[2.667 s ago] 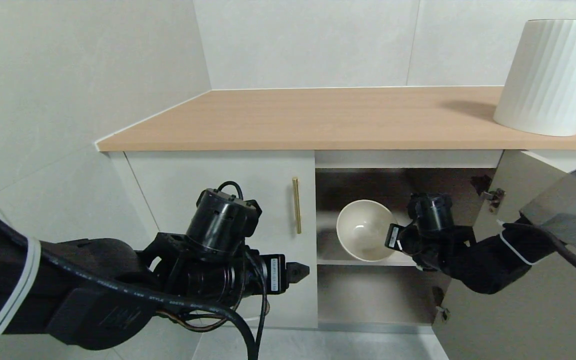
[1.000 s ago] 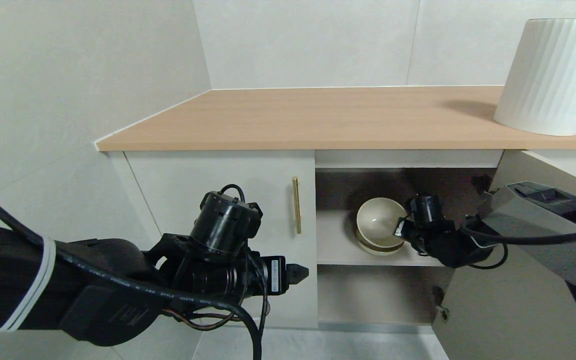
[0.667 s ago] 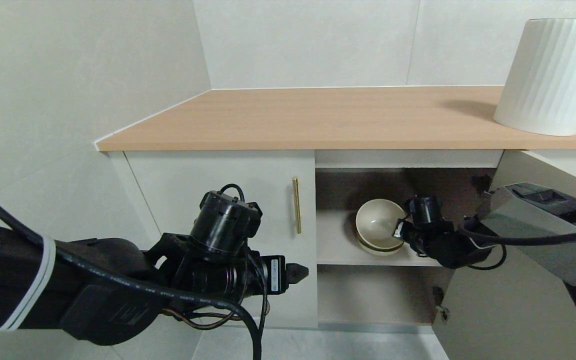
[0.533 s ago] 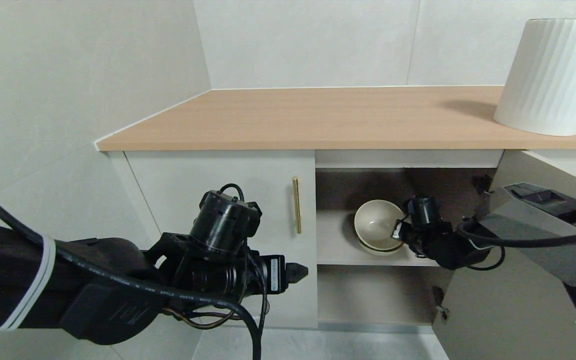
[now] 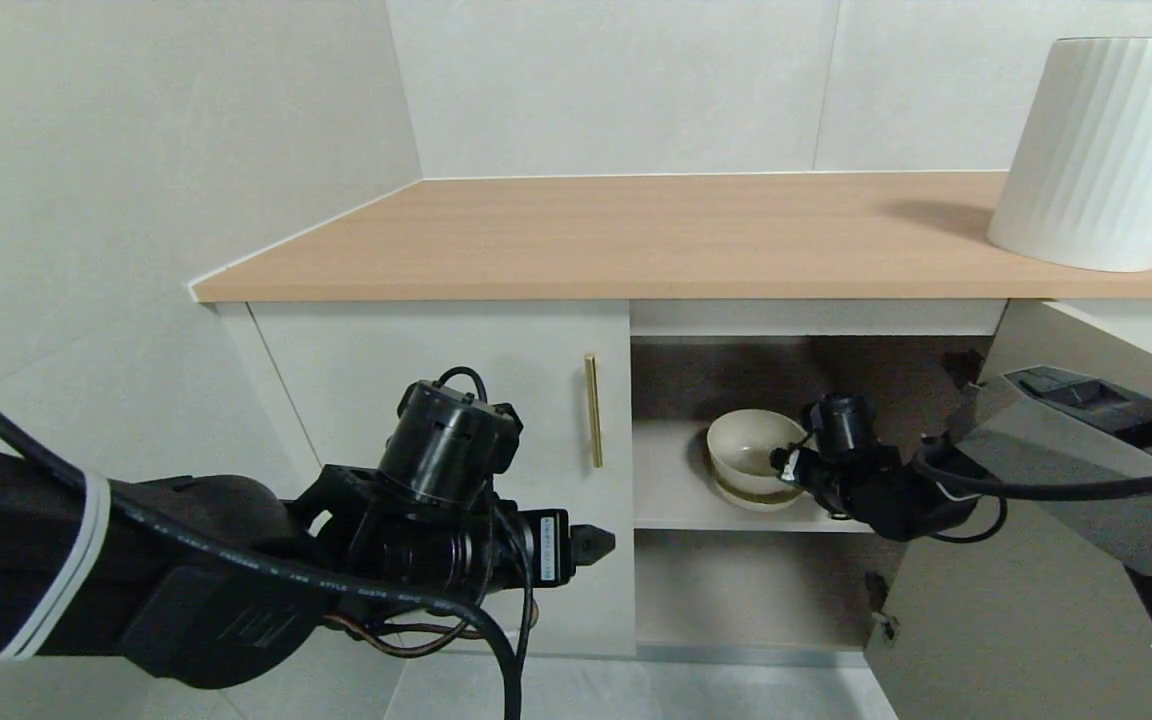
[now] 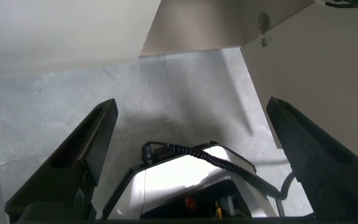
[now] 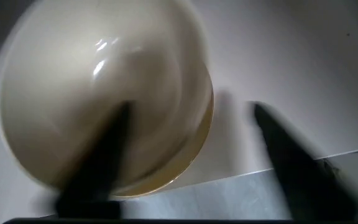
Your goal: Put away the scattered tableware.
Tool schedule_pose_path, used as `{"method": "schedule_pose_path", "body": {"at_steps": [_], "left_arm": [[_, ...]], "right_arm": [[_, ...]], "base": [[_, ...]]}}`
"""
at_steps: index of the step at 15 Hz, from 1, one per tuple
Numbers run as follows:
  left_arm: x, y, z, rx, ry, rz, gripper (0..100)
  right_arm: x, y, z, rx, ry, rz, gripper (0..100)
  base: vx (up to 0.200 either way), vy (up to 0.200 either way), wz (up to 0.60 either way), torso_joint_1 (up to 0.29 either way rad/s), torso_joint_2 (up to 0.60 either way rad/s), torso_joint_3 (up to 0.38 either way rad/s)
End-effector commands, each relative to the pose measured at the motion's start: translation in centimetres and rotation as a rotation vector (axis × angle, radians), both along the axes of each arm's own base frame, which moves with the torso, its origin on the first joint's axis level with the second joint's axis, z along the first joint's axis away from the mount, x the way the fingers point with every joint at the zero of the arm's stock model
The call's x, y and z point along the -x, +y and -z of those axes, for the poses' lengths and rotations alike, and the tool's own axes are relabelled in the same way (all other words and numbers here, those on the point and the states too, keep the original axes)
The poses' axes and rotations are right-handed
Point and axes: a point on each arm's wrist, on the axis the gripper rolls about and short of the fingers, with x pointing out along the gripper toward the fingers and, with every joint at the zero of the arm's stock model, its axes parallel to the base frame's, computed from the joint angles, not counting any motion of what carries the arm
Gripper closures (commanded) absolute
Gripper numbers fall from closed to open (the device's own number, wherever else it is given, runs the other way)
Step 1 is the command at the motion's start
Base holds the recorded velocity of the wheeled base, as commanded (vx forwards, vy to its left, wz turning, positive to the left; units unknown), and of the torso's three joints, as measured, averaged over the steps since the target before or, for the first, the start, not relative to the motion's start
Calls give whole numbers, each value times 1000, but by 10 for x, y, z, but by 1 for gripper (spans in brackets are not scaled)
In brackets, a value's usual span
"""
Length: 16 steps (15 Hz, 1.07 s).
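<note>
While the bowl (image 5: pixel 748 445) hung tilted at the cupboard mouth a few seconds back, it now sits level on the upper shelf (image 5: pixel 671 490), nested in a second bowl (image 5: pixel 751 497). The right pincer (image 5: pixel 786 470) has gone in with it and lowered it, so this piece looks put away; what remains, I judge, is drawing the arm back out. The head view hides the fingers behind the wrist. The right wrist view shows them spread wide, one over the bowl's inside and one outside its rim, gripping nothing. The left pincer (image 5: pixel 591 543) hangs low before the closed door, well apart from the shelf, and the left wrist view shows its fingers (image 6: pixel 73 168) apart over the floor
</note>
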Motion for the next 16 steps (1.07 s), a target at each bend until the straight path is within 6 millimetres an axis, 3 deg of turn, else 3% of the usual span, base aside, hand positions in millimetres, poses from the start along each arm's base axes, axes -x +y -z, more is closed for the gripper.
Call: {"method": "schedule_pose_path", "body": {"at_steps": [1,3,5,8,9,10,11,12,14,16], "left_arm": [[0,0,-1,2,-2,-1,0],[0,3,-5,11,-13,-11,0],[7,13,-22,42,-57,-22,0],[38,40,-70,124,-200,-17,0],[45,45,-79,134,-230,-12,0],[65,61,-101,147,-308,2,0],[74,75,-109,144,-338,-20,0],[77,80,-111,139,-348,-31,0],[93,104,-119,142,-409,-83,0],[105,119,-116,150,-425,-116,0]], "right_arm": [[2,0,-6,-4,-8,0,0],[17,-5,-25,-9,-8,-6,0],[48,-4,-58,-18,-21,-37,0],[126,-3,-112,-32,-9,-162,0],[139,-4,-124,-33,-13,-186,0],[178,-10,-152,-6,29,-256,0],[202,-17,-168,11,57,-278,0],[210,-20,-175,11,62,-286,0],[244,-32,-202,4,43,-352,0],[264,-38,-208,24,56,-375,0]], "base": [[0,0,0,0,0,0],[0,0,0,0,0,0],[0,0,0,0,0,0],[0,0,0,0,0,0],[0,0,0,0,0,0],[0,0,0,0,0,0],[0,0,0,0,0,0],[0,0,0,0,0,0],[0,0,0,0,0,0],[0,0,0,0,0,0]]}}
